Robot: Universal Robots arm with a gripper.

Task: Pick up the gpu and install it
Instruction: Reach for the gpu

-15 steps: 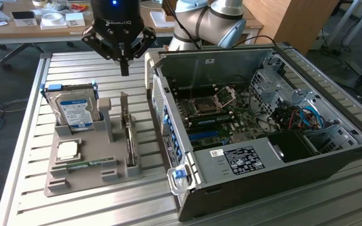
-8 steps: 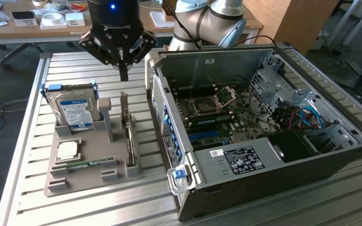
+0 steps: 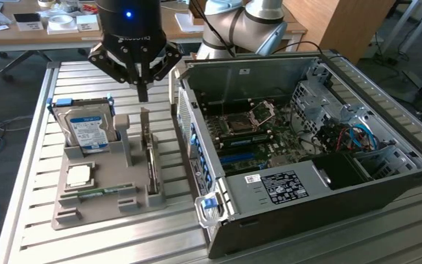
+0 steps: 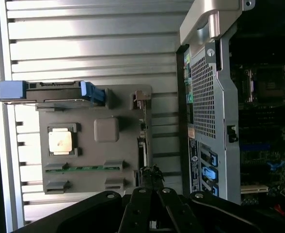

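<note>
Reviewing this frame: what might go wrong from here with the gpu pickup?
1. The gripper hangs with its fingers shut over the gpu. Coming down like this, they would likely press on the card's upper edge rather than straddle it.
2. The gpu stands on edge in the grey holder, close beside the computer case. A tilted lift might knock it against that wall.

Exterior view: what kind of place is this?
Probably a robotics lab or workshop: an open computer case and a parts holder sit on a slatted metal table, a cluttered desk behind.
</note>
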